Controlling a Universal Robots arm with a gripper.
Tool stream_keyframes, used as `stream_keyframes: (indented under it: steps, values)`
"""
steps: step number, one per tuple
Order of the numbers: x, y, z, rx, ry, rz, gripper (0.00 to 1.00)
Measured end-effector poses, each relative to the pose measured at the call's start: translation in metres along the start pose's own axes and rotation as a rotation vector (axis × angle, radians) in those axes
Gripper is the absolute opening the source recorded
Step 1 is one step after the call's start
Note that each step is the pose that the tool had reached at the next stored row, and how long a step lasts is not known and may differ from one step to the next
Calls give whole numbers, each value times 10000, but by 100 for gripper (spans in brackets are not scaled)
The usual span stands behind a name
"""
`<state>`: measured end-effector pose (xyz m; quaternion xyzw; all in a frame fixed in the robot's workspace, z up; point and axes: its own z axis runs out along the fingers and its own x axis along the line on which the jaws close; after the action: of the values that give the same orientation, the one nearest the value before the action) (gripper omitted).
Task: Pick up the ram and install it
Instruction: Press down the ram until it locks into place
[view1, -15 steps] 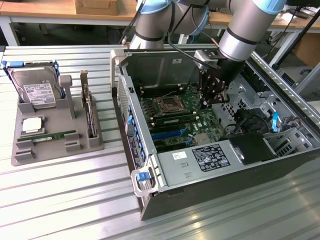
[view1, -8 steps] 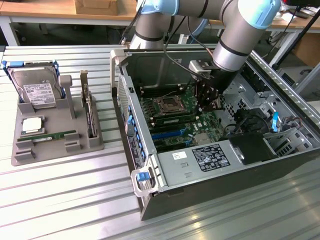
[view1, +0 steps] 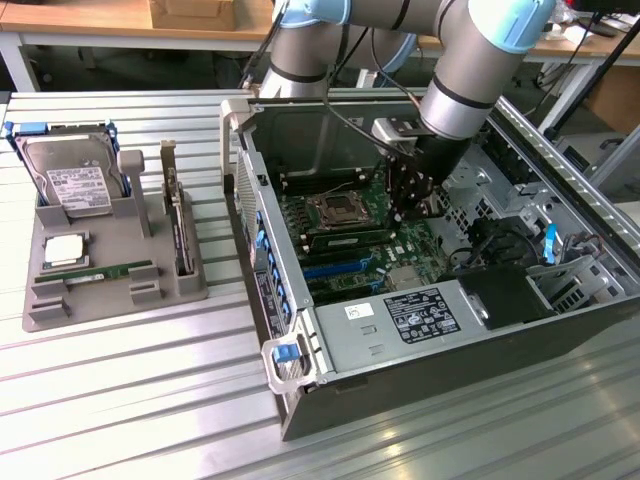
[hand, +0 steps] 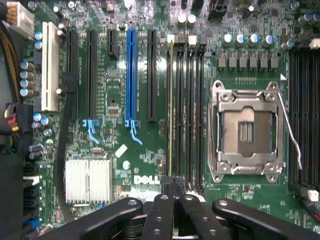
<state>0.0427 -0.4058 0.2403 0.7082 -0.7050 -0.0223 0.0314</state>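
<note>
Inside the computer case (view1: 300, 330), the closed end effector (hand: 174, 186) is near the ram (hand: 170, 110), seated upright in its slot.

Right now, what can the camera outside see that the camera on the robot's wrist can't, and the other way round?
Exterior view alone: the grey parts tray holding a silver hard drive and a thin green memory stick, plus the grey robot arm. Wrist view alone: the silver finned heatsink. Both: the green motherboard with its square metal processor socket and the shut black gripper.
</note>
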Motion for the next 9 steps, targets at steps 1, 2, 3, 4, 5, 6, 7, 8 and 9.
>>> stream_keyframes:
  steps: [1,2,3,4,5,6,7,8,9]
  values:
    - [0,62,5,9,0,0,10]
    - [-1,110,9,14,-1,1,10]
    - [-1,164,13,20,0,1,10]
    - [-1,216,17,27,-1,1,10]
    - [-1,268,23,32,-3,1,10]
    - [-2,339,31,37,-2,1,10]
    - [-2,399,36,40,0,1,10]
    - [-2,499,45,44,3,2,10]
    - [-3,646,62,51,0,1,10]
